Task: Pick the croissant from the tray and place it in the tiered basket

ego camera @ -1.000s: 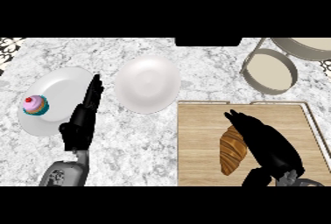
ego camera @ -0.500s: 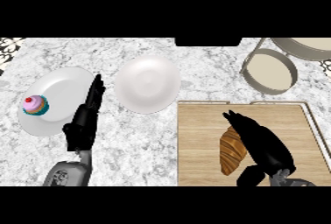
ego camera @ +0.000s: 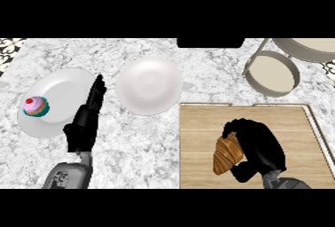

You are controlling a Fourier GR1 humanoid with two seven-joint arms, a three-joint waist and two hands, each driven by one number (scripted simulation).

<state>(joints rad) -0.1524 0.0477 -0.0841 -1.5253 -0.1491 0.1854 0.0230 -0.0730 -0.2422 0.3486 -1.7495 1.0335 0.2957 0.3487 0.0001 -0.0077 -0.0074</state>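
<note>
Now the right hand [ego camera: 258, 148] has curled round the croissant [ego camera: 226, 154]

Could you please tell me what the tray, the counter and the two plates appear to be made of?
The tray looks like wood: tan surface with lengthwise grain, matte. The counter looks like polished marble or similar stone, white with grey veining. The plate with the cupcake and the bare plate look like glazed ceramic, plain white and smooth, though plastic cannot be ruled out.
</note>
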